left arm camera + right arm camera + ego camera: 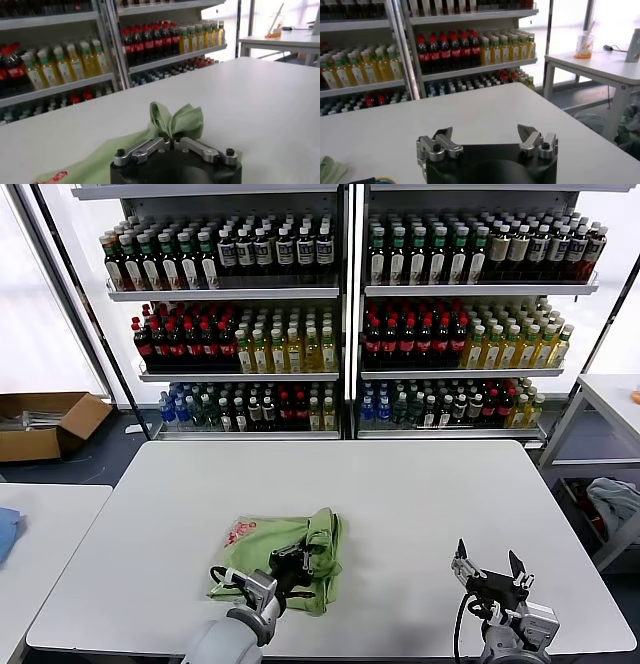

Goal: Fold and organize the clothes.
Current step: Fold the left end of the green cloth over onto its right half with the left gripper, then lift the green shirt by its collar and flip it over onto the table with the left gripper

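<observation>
White desk (400, 504) sitting before bottle shelves (340, 314); left hand (290, 564) pinching green polo shirt (300, 549) closed; right hand (490, 569) hovering, fingers spread, holding nothing.

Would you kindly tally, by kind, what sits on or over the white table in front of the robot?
Green polo shirt, crumpled: 1
Robot claws over the table: 2, the left claw shut on the shirt, the right claw open above bare tabletop
White table itself: 1
Total: 4
</observation>
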You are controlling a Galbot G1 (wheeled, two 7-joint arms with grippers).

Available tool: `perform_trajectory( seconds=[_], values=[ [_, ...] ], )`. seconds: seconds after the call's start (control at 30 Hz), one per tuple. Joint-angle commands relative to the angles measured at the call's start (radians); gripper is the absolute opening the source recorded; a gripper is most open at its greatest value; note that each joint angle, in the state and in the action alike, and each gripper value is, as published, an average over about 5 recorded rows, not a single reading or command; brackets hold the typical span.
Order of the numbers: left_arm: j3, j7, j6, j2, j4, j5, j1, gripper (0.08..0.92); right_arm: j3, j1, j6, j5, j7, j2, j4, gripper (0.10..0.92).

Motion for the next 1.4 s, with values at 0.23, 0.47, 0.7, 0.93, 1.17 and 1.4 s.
perform_trajectory(
  seconds=[0.23, 0.47, 0.7, 0.93, 1.17, 1.4],
  values=[
    [0.067, -0.100, -0.020, -0.137, 0.067, -0.259, 0.041, 0.268, -0.026, 0.015, 0.008, -0.001, 0.003, 0.000, -0.029, 0.823],
    [0.087, -0.177, 0.054, -0.184, -0.026, -0.528, 0.090, 0.476, -0.021, 0.019, 0.020, 0.007, 0.007, -0.015, -0.041, 0.823],
    [0.001, -0.196, 0.044, -0.160, -0.225, -0.735, 0.105, 0.675, -0.038, 0.029, 0.024, 0.006, 0.010, -0.019, -0.055, 0.823],
    [-0.203, -0.201, -0.011, -0.053, -0.277, -0.639, 0.099, 0.815, -0.060, 0.065, 0.016, 0.011, 0.008, -0.036, -0.070, 0.823],
    [-0.439, -0.154, -0.074, 0.106, -0.142, -0.337, 0.129, 0.823, -0.070, 0.097, 0.014, 0.035, 0.006, -0.051, -0.092, 0.823],
    [-0.468, -0.130, -0.081, 0.126, -0.049, -0.347, 0.151, 0.823, -0.071, 0.111, 0.014, 0.044, 0.006, -0.053, -0.106, 0.823]
  ],
)
